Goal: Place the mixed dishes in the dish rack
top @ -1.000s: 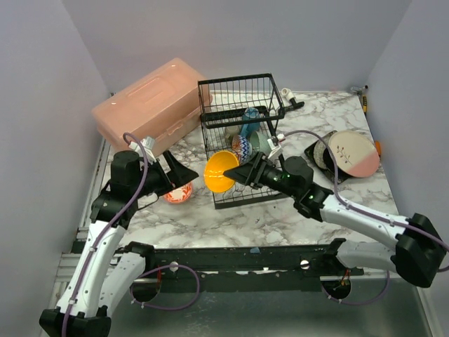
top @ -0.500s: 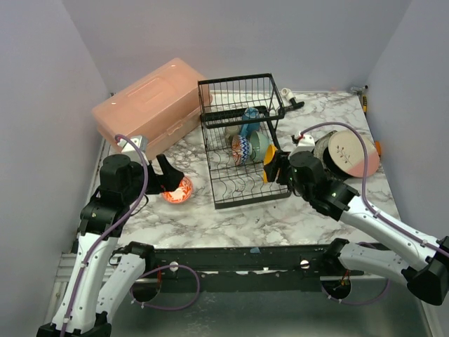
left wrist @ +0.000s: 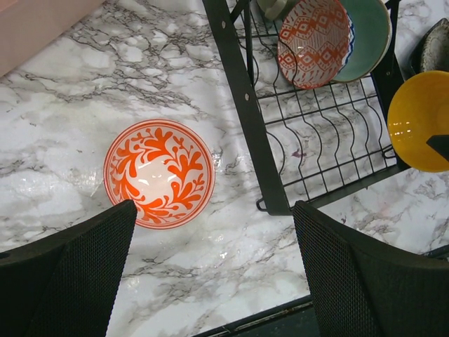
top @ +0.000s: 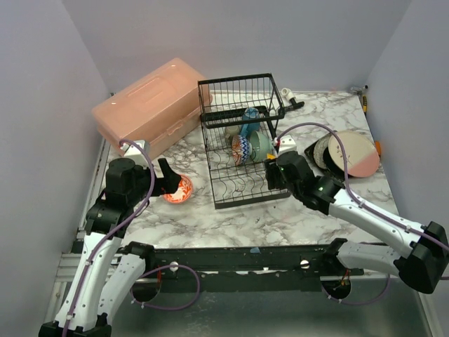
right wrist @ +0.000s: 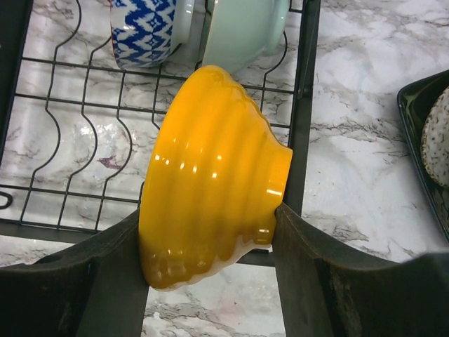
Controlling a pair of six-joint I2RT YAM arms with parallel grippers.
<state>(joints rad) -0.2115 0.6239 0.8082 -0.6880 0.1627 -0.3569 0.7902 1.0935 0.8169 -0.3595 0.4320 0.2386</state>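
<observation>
My right gripper (right wrist: pixel 210 235) is shut on a yellow ribbed bowl (right wrist: pixel 210 175), held on edge over the front right corner of the black wire dish rack (top: pixel 242 140). A blue-patterned bowl (right wrist: pixel 144 31) and a mint green bowl (right wrist: pixel 242 28) stand in the rack's slots. My left gripper (left wrist: pixel 214 270) is open and empty, above the table just near of a red-patterned bowl (left wrist: pixel 160 173) that sits upright left of the rack. In the top view the left gripper (top: pixel 168 184) is beside that bowl (top: pixel 177 189) and the right gripper (top: pixel 272 173) is at the rack's right front.
A salmon-pink plastic box (top: pixel 151 105) lies at the back left. A pink-cream plate (top: pixel 351 151) rests on a dark plate (top: pixel 317 151) right of the rack, close to my right arm. A small white object (top: pixel 286 93) sits behind the rack.
My right gripper carried the yellow bowl from the rack's left front to its right front and turned it on edge. My left gripper drew back left and lowered by the red-patterned bowl.
</observation>
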